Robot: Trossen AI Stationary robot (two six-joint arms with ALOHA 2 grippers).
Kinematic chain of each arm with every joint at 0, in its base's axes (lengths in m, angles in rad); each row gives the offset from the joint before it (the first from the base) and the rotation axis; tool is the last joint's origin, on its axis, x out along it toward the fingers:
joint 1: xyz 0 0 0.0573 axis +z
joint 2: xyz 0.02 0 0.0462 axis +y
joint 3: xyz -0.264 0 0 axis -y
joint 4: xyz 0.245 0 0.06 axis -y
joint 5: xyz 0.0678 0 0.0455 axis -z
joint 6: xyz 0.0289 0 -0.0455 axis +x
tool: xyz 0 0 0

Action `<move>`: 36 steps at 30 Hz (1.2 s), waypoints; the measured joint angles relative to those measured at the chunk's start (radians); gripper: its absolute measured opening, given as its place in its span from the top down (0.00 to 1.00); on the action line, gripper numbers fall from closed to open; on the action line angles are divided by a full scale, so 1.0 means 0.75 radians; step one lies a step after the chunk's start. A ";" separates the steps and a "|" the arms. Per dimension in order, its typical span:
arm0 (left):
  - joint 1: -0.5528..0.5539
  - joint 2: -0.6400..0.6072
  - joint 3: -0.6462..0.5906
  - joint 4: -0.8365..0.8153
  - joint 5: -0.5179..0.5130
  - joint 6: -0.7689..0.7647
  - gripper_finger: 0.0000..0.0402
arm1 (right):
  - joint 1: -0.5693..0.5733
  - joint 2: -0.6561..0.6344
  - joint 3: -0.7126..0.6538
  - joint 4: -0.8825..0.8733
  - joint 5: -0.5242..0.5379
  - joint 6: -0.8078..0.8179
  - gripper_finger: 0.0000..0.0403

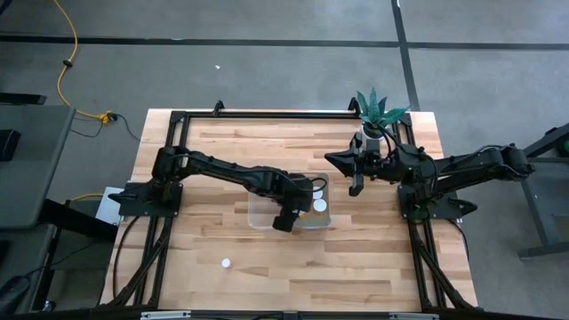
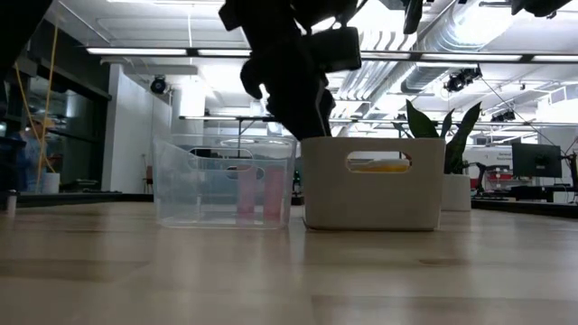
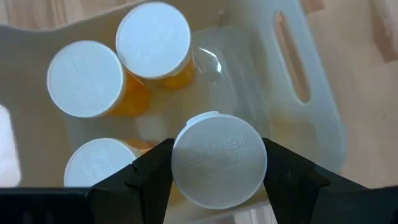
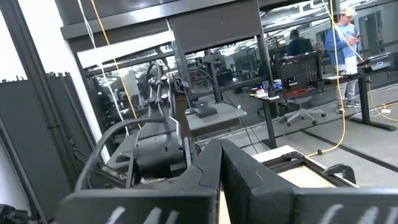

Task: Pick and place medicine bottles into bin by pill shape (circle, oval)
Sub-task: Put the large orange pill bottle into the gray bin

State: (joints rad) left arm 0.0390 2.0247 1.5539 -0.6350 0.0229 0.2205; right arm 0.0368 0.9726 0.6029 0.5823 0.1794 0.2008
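Only illegible embossed lettering on the held bottle's cap (image 3: 219, 160)

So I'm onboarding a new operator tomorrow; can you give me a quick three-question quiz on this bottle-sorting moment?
1. True or false: the left gripper is shut on a white-capped bottle above the white bin.
2. How many other capped bottles show in that bin in the left wrist view? A) one B) three C) five
3. Fill in: a lone bottle stands on the table near its ____ edge in the high view.

Key: 1 true; 2 B; 3 lower. The right gripper waits by the plant.
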 joint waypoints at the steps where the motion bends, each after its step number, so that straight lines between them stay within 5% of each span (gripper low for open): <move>1: 0.003 0.009 0.000 0.004 0.000 0.000 0.50 | 0.000 0.000 0.000 0.000 0.000 0.000 1.00; 24: 0.038 0.015 0.000 0.016 -0.005 0.000 0.50 | 0.000 0.000 0.000 0.009 -0.001 0.034 1.00; 36: 0.038 0.015 0.000 0.016 -0.005 -0.010 0.38 | 0.000 0.000 0.000 0.009 -0.001 0.050 1.00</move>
State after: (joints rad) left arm 0.0673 2.0357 1.5539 -0.6228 0.0190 0.2131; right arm 0.0368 0.9726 0.6029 0.5888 0.1783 0.2386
